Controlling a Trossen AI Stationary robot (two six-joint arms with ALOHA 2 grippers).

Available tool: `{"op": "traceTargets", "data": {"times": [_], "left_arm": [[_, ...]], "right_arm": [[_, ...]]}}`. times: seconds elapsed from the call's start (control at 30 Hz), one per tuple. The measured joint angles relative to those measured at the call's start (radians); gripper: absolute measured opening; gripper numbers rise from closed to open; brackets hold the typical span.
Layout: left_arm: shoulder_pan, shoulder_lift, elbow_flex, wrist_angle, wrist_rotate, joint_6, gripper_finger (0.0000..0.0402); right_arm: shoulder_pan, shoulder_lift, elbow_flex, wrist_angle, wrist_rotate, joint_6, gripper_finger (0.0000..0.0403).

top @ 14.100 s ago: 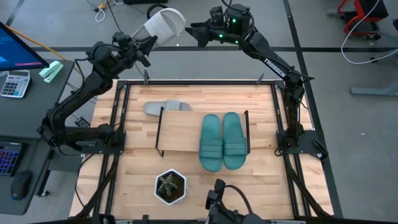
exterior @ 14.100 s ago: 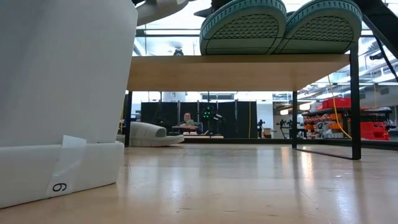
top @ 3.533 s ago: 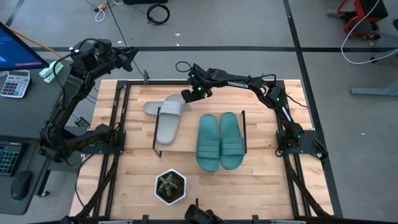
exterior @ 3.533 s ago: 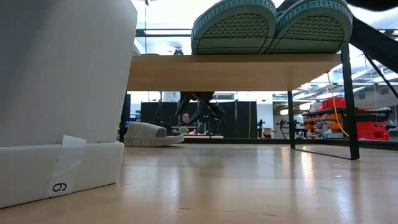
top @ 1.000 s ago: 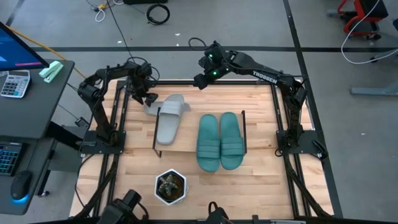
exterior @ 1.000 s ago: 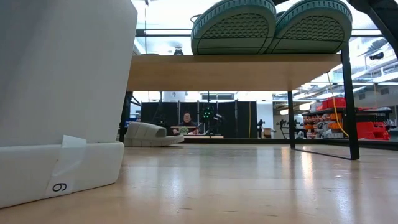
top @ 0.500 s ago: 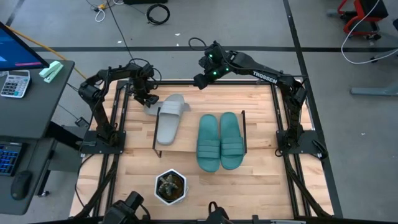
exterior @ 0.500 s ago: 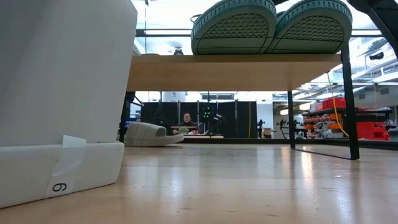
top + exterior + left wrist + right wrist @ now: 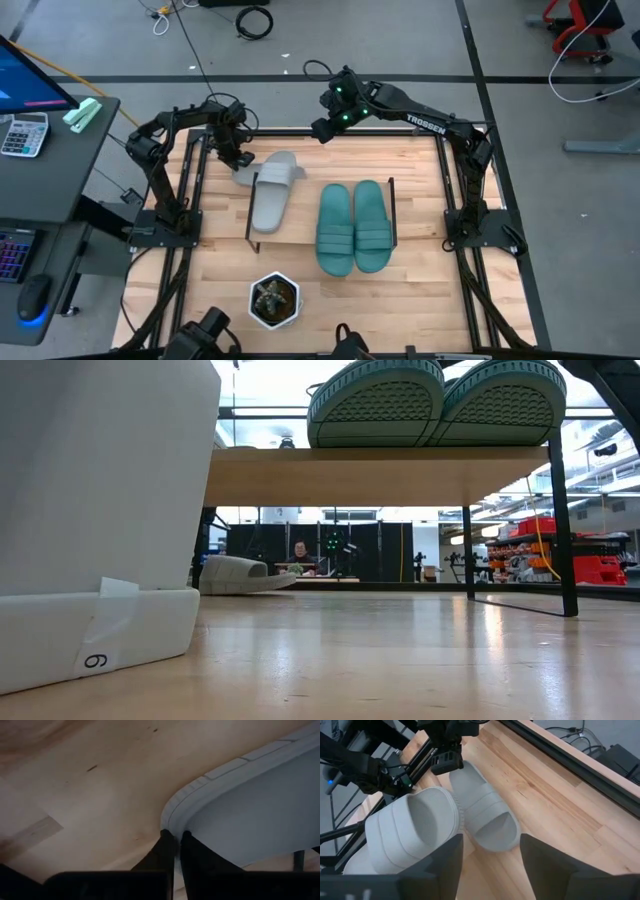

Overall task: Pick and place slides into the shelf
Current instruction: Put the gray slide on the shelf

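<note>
At upper left of the overhead frame, the left gripper (image 9: 241, 160) pinches the rim of a grey slide (image 9: 245, 176) lying on the table (image 9: 420, 290) behind the shelf (image 9: 290, 222). The second grey slide (image 9: 274, 192) and the teal pair (image 9: 355, 226) sit on the shelf, while the right gripper (image 9: 322, 131) hovers open at top centre.

A: Entry, grey slide (image 9: 273, 190): any change of place?
B: Formerly aloft in left gripper (image 9: 241, 160), beyond the table's (image 9: 420, 170) far edge. Now on shelf (image 9: 300, 228), left end.
A: Grippers?
B: Left: lowered to other grey slide (image 9: 243, 177), far-left corner, pinching its rim. Right gripper (image 9: 322, 130): withdrawn to far edge, fingers apart.
</note>
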Motion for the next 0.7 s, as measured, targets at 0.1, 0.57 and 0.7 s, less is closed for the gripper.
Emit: {"op": "traceTargets", "data": {"times": [0.1, 0.57, 0.7], "left_arm": [[0.004, -0.007, 0.0, -0.016, 0.023, 0.015, 0.0012], [0.07, -0.231, 0.0, -0.032, 0.034, 0.016, 0.0012], [0.107, -0.307, 0.0, -0.033, 0.06, -0.001, 0.0012]], "right_arm": [[0.0, 0.0, 0.0, 0.0, 0.0, -0.001, 0.0199], [0.0, 0.0, 0.0, 0.0, -0.01, -0.017, 0.0193], [0.0, 0.0, 0.0, 0.0, -0.011, -0.017, 0.0193]]}}
